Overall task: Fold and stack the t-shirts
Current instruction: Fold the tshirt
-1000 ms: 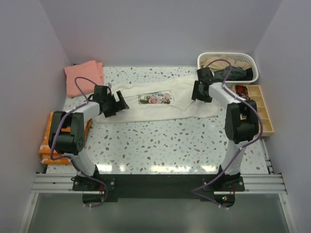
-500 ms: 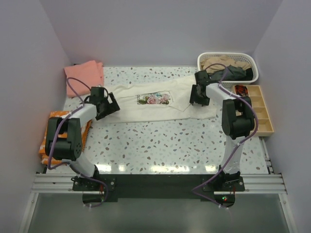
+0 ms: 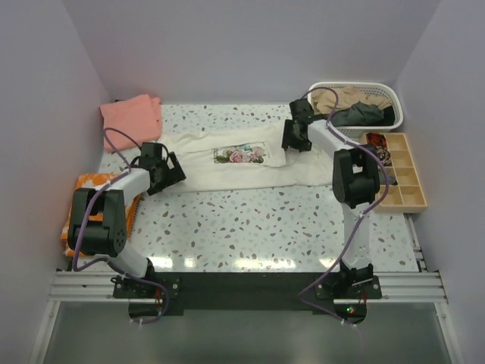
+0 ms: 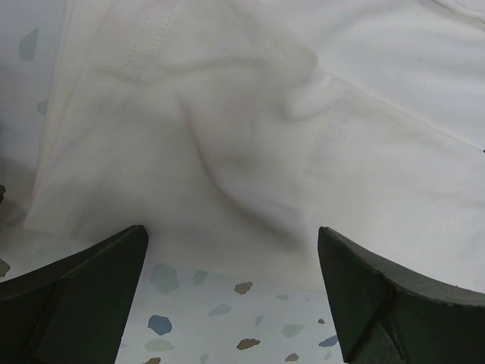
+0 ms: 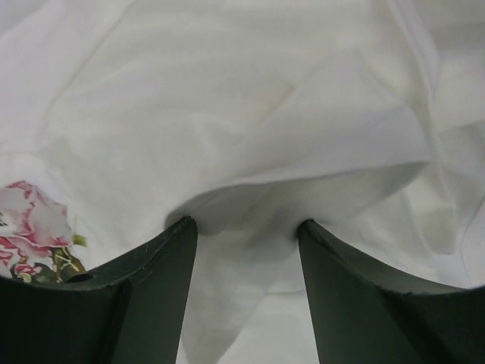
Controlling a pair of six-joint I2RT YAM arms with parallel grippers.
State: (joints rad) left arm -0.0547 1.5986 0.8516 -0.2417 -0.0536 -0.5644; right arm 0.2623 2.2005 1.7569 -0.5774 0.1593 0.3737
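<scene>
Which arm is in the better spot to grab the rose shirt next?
Right, probably: the right gripper has a raised fold of the cream t-shirt between its fingers. The left gripper is wide open at the shirt's flat edge, holding nothing.

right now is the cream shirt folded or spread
Mostly spread: the cream shirt lies long on the table, print up, one flap doubled over.
</scene>
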